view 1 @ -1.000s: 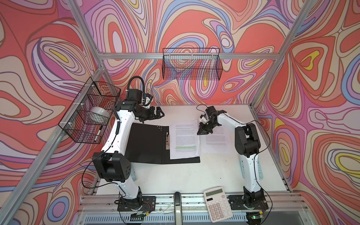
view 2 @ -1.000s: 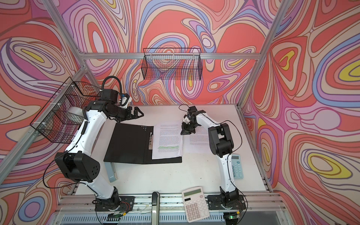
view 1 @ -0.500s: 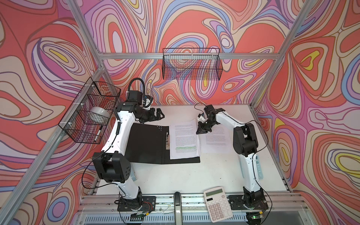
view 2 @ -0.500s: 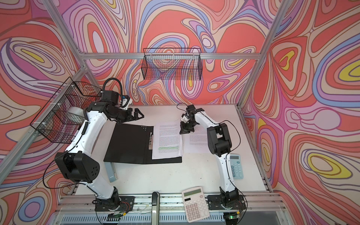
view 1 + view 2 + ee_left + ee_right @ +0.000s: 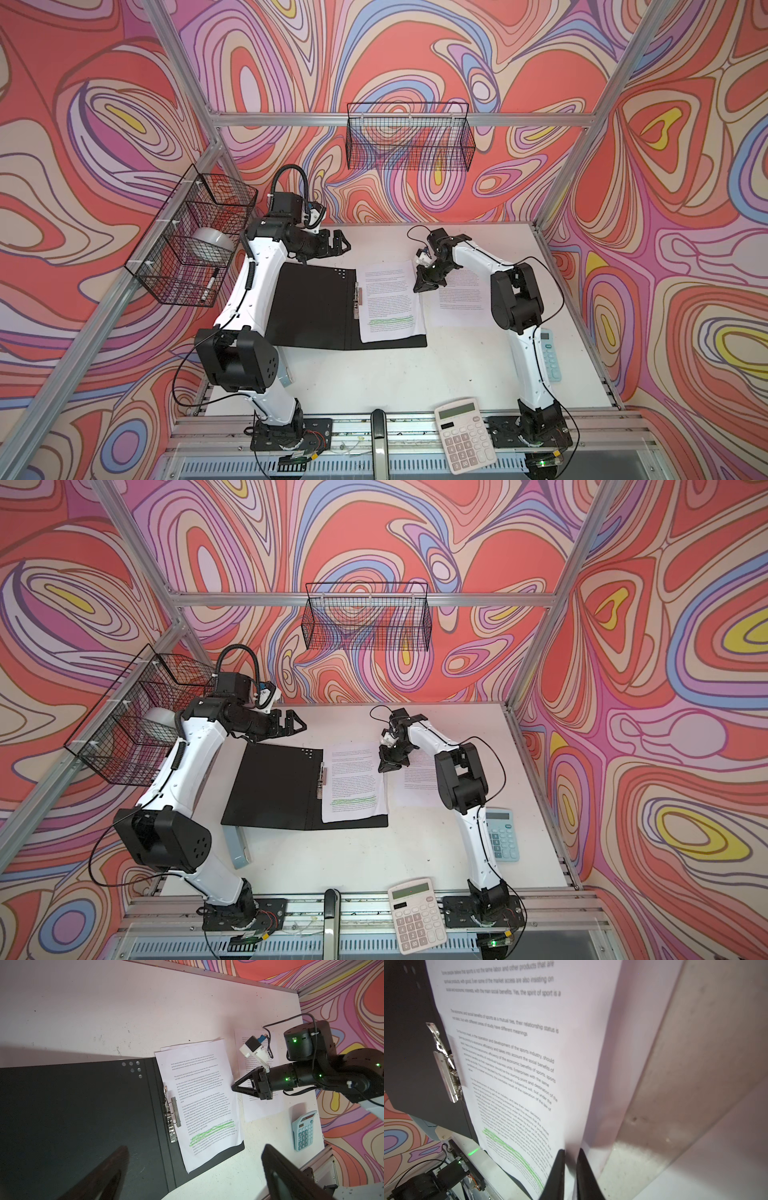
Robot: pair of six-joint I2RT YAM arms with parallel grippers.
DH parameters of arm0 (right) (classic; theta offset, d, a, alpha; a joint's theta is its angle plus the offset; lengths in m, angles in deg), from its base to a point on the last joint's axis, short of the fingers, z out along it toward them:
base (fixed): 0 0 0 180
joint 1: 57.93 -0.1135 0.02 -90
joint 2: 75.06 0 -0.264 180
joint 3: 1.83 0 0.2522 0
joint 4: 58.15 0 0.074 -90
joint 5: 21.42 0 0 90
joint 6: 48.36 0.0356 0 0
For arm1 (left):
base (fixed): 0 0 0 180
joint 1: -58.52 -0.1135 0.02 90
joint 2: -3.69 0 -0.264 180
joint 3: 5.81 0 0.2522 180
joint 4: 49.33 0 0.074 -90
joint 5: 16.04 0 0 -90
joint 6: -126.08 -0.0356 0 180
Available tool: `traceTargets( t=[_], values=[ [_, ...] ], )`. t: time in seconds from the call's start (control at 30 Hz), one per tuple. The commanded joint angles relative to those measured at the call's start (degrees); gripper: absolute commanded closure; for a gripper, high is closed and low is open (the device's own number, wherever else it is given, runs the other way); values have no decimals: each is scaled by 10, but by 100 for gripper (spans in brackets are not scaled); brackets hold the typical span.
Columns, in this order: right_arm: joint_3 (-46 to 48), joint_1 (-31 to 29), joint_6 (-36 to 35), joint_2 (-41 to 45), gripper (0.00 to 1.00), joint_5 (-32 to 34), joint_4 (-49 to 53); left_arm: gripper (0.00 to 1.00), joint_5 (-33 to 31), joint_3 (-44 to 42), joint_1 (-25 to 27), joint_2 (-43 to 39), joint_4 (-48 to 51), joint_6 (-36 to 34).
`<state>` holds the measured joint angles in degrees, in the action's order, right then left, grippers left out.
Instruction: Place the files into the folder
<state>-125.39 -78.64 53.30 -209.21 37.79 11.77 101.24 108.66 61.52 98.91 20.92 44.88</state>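
Over the folder (image 5: 311, 307), the right gripper (image 5: 419, 287) had just parted a crack beside the files (image 5: 390, 299) laid there, seemingly releasing them; another sheet (image 5: 461, 291) lay on the tabletop (image 5: 395, 374), and the left gripper (image 5: 340, 245) hung wide open, empty.

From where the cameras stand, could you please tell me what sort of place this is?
Probably a robot test cell rather than an office: an aluminium frame carries swirl-printed walls, and the left arm and right arm are mounted on the front rail.
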Motion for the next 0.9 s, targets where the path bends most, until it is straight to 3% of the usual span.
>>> traceTargets(
  t=[0.0, 0.27, 0.5, 0.7, 0.87],
  values=[
    [16, 1, 10, 16, 82, 28, -2, 0, 9, -3, -2, -16, -3, 2],
    [42, 1, 37, 74, 54, 111, -7, 0, 9, 3, -2, -21, -4, -2],
    [105, 28, 77, 191, 48, 201, -32, 0, 9, 28, 16, -2, 1, -24],
    [236, 128, 113, 269, 47, 225, -68, 0, -40, 46, 123, 53, -6, -74],
    [300, 188, 120, 289, 47, 222, -86, 0, -48, 106, 229, 165, 7, -75]
  ],
)
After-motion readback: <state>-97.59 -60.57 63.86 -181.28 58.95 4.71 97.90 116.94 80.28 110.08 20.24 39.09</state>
